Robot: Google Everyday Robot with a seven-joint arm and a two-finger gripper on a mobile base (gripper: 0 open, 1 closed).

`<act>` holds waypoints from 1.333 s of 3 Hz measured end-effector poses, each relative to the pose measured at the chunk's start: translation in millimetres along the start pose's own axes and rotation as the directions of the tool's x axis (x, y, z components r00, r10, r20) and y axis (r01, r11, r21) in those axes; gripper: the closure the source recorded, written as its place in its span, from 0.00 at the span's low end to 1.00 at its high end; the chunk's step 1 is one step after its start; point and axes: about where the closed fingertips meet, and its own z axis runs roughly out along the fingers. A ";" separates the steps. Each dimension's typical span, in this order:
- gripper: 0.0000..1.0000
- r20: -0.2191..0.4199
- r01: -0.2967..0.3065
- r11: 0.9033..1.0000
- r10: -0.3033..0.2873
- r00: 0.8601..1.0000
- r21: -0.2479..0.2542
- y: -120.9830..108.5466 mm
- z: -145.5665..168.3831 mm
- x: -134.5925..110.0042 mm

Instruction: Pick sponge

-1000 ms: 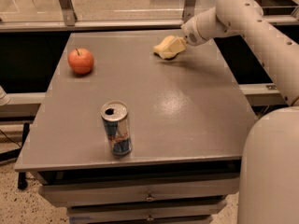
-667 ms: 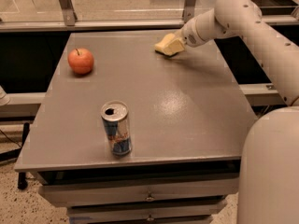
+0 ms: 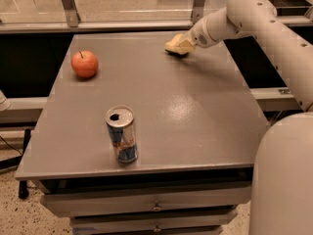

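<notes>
Reaching across the table [image 3: 205, 111] to its far side, gripper [image 3: 182, 41] at sponge [image 3: 172, 47], long axis roughly left-right; grip state cannot tell; can [image 3: 122, 134] lettering unreadable

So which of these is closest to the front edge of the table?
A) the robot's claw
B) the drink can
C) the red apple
B: the drink can stands near the front edge of the table, while the apple sits towards the far left and the claw is low over the far right part.
</notes>
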 end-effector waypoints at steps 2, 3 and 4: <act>1.00 -0.013 0.013 1.000 -0.013 1.000 -0.021 9.1 -20.6 -4.8; 1.00 0.027 0.045 0.996 -0.043 0.999 -0.072 26.2 -60.3 -24.7; 1.00 0.098 0.105 0.982 -0.090 0.991 -0.156 55.0 -113.8 -44.7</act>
